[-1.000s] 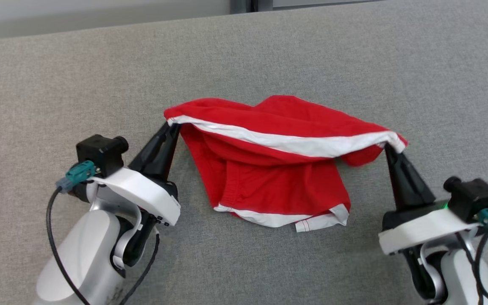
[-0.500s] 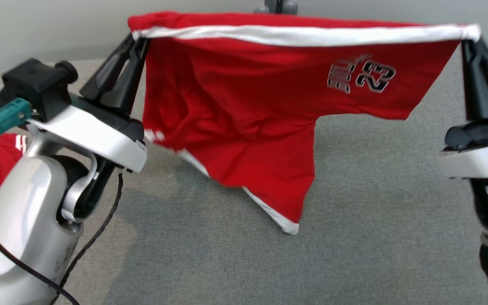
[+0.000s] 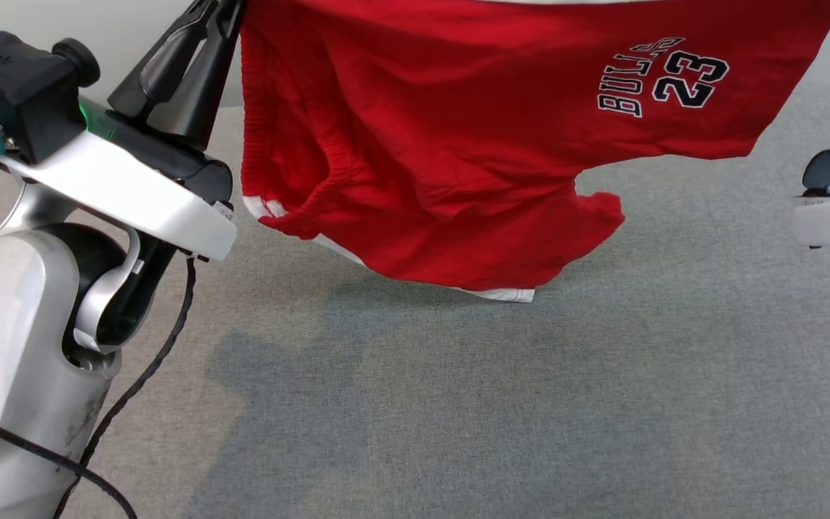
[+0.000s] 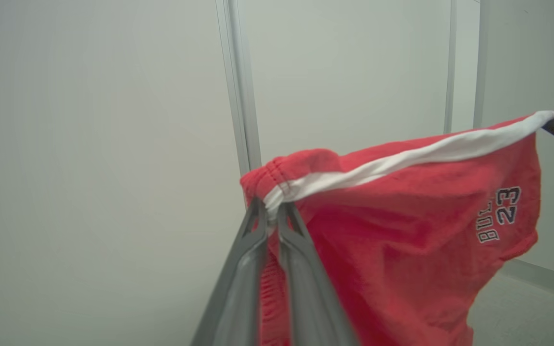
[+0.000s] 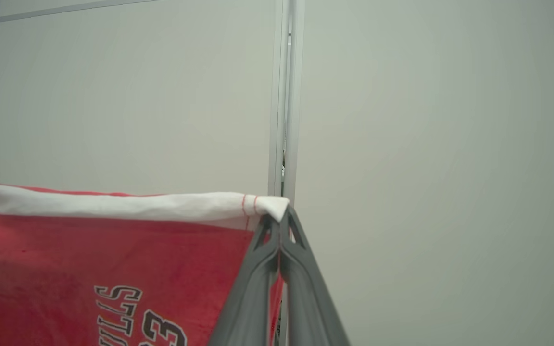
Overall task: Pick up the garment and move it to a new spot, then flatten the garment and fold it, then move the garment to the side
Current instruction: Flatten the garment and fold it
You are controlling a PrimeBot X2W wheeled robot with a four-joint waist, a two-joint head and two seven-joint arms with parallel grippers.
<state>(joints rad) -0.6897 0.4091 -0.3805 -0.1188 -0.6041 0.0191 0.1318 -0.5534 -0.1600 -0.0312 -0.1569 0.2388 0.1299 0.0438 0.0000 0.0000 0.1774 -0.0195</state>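
Head view, red cloth shorts (image 3: 422, 144) with white trim hang spread over the grey fabric surface (image 3: 530, 404), centre-far; left wrist view, left gripper (image 4: 270, 212) clamped on their left white-banded corner; right wrist view, right gripper (image 5: 279, 226) pinched on the right corner.

The garment (image 3: 422, 158) is seen in red, edged with a white band (image 4: 402, 158), and is printed with black, white-outlined lettering (image 3: 663, 83). The surface (image 3: 530, 418) beneath is covered in flecked grey.
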